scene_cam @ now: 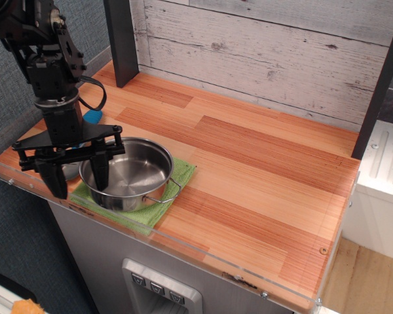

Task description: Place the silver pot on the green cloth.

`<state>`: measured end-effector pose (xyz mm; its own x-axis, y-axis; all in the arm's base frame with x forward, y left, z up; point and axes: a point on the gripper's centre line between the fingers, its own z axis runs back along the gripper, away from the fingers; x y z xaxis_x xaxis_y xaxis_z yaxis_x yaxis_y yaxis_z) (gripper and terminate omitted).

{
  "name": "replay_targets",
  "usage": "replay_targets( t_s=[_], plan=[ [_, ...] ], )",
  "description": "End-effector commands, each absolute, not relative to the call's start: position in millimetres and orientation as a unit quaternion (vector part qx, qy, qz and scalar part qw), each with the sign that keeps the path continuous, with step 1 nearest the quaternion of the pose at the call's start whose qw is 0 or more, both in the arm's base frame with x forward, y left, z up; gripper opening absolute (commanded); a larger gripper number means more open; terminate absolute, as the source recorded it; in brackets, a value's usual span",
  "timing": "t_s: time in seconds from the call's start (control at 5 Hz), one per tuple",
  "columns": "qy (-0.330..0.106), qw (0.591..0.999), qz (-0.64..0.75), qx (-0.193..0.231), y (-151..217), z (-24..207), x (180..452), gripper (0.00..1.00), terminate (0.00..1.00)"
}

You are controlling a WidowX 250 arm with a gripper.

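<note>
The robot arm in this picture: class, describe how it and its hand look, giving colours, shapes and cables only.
The arm is matt black for the most part, built of blocky, angular segments above a rounded, cylindrical wrist. A black cable loops out at its side. The hand has a thin black crossbar with small round knobs at its ends, and two flat, tapering black fingers hang below it. No markings or labels can be made out.
</note>
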<state>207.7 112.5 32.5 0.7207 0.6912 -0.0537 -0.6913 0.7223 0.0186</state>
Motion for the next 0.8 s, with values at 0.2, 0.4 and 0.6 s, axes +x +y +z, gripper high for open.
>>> replay_targets(
  t_s=[0.2, 0.4, 0.6],
  plan=[
    [-0.02, 0.938, 0.345, 0.037, 110.4, 59.7, 226.0, 1.0, 0.0],
    [-0.027, 0.94, 0.339, 0.04, 107.8, 60.1, 230.0, 1.0, 0.0],
    [-0.038, 0.938, 0.342, 0.034, 103.3, 57.5, 233.3, 1.0, 0.0]
  ],
)
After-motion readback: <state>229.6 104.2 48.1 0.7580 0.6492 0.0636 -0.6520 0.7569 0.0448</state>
